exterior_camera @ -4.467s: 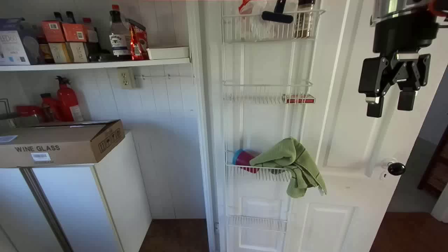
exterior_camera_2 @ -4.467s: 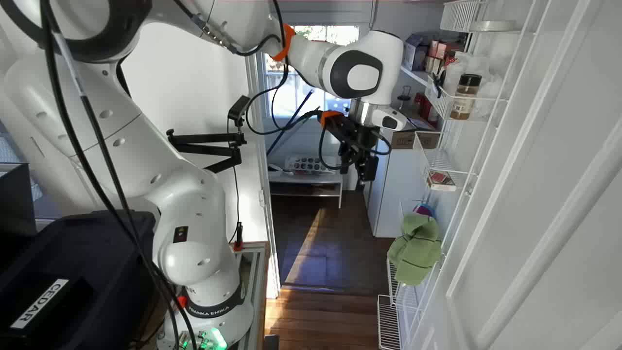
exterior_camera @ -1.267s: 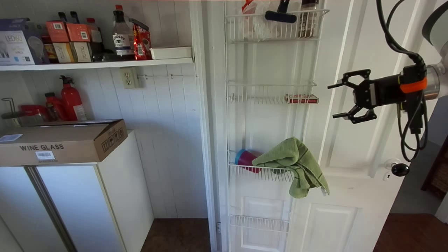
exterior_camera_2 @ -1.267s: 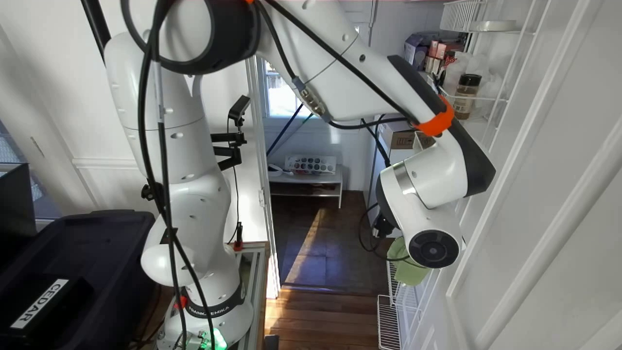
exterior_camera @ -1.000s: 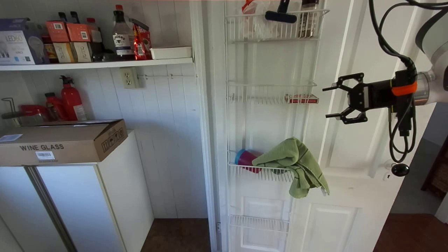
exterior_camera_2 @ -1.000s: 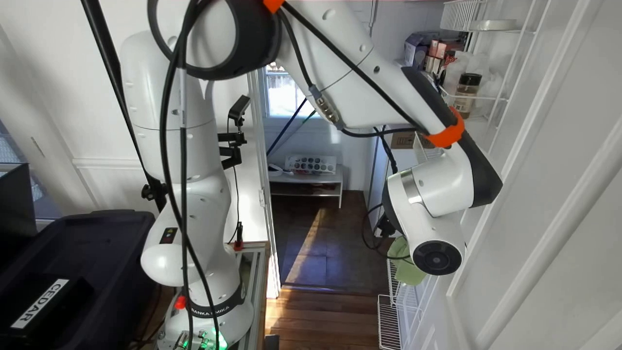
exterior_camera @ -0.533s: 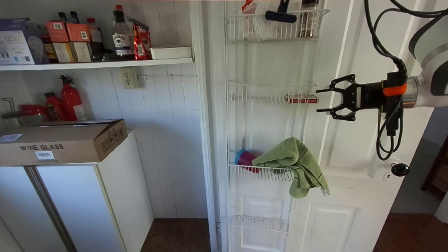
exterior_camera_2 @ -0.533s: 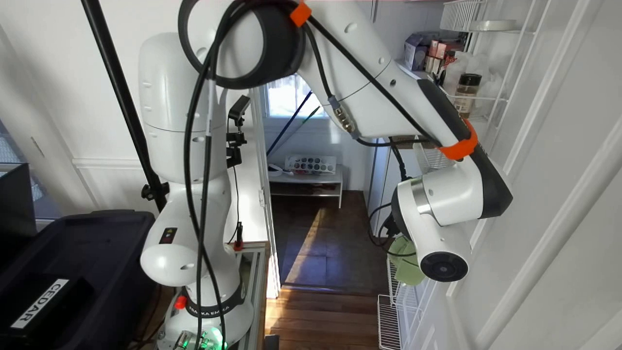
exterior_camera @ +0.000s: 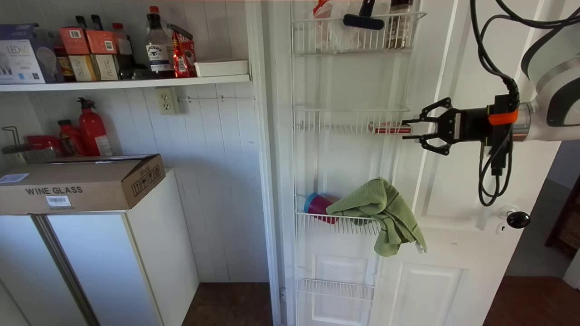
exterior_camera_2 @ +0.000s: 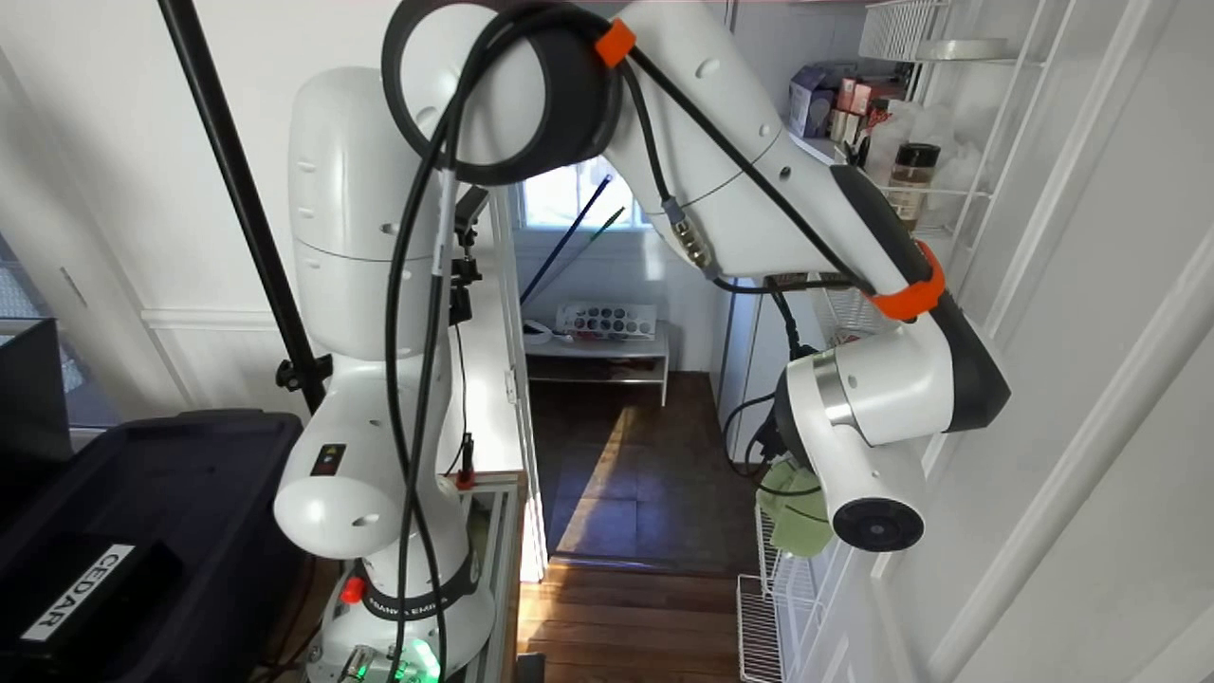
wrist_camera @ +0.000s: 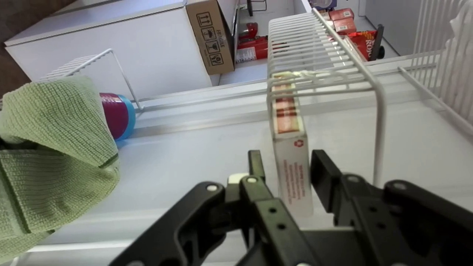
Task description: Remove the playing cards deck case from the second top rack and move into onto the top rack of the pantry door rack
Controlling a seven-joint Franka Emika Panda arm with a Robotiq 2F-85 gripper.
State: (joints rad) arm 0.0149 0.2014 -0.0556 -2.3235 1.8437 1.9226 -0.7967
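Wrist view finds my jaws parted astride the protruding end of the playing cards deck case point(wrist_camera: 291, 159) in the second top rack point(wrist_camera: 295, 42), which could catch it if I lift before drawing it clear.

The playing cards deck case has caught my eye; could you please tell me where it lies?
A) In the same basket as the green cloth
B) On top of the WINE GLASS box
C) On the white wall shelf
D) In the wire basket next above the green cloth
D: an exterior view shows the playing cards deck case in the wire basket next above the green cloth.
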